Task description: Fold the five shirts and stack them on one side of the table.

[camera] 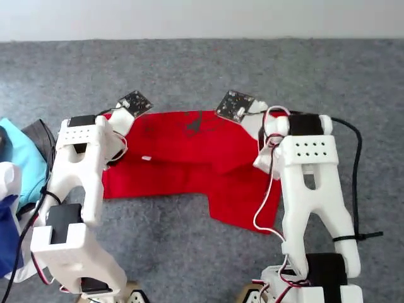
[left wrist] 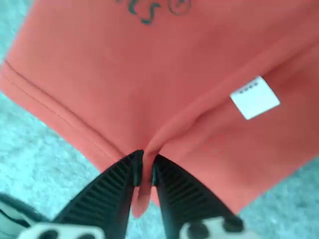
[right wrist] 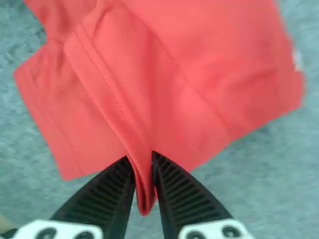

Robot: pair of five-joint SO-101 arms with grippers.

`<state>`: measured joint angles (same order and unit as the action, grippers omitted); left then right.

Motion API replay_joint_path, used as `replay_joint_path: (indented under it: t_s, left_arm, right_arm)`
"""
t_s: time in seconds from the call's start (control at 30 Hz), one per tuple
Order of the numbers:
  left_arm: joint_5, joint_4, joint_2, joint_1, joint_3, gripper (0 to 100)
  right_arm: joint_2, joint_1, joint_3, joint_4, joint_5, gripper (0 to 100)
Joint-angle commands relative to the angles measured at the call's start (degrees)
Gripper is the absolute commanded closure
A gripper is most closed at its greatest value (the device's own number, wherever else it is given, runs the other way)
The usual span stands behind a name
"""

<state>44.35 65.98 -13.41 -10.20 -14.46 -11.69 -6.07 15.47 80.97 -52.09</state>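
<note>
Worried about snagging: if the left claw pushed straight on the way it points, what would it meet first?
The red shirt: the left claw is shut on a fold of it, and more red cloth lies straight ahead. How flat that cloth lies is unclear.

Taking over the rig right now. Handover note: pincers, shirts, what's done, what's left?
Left pincer: shut on a fold of the red shirt.
Right pincer: shut on another fold of it.
The red shirt lies between the arms on the grey table, not yet folded flat.
Turquoise cloth and blue cloth lie heaped at the edge by the left arm; I cannot tell whether they are folded.
Left: finish the red fold, then stack it.
</note>
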Motion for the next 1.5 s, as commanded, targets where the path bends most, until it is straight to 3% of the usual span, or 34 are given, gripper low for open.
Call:
replay_joint_path:
  t_s: [0.0, 0.5, 0.73, 1.1, 1.33, 1.47]
  left_arm:
    - [0.6, 2.4, 0.5, -0.6, 0.4, 99]
    - [5.1, 8.7, 0.6, -1.8, 0.3, 99]
    - [8.4, 9.8, 0.1, -1.8, 0.3, 99]
    - [9.8, 10.0, 0.1, -3.7, 0.5, 98]
    - [6.2, 10.3, 0.7, -6.2, 2.1, 88]
    - [6.1, 11.3, 0.7, -7.8, 4.1, 87]
  right_arm:
    - [-2.6, -0.3, 0.6, 0.7, 2.8, 98.7]
    - [-6.4, 0.4, 0.9, 9.5, 3.2, 98.7]
    - [-6.5, 5.8, 0.9, 10.1, 2.9, 98.7]
    - [-6.2, 1.0, 2.6, 11.3, 2.9, 98.3]
    - [-6.8, 1.4, 0.3, 16.1, 3.2, 81.9]
    - [-6.8, 0.9, -4.8, 20.4, 3.3, 80.3]
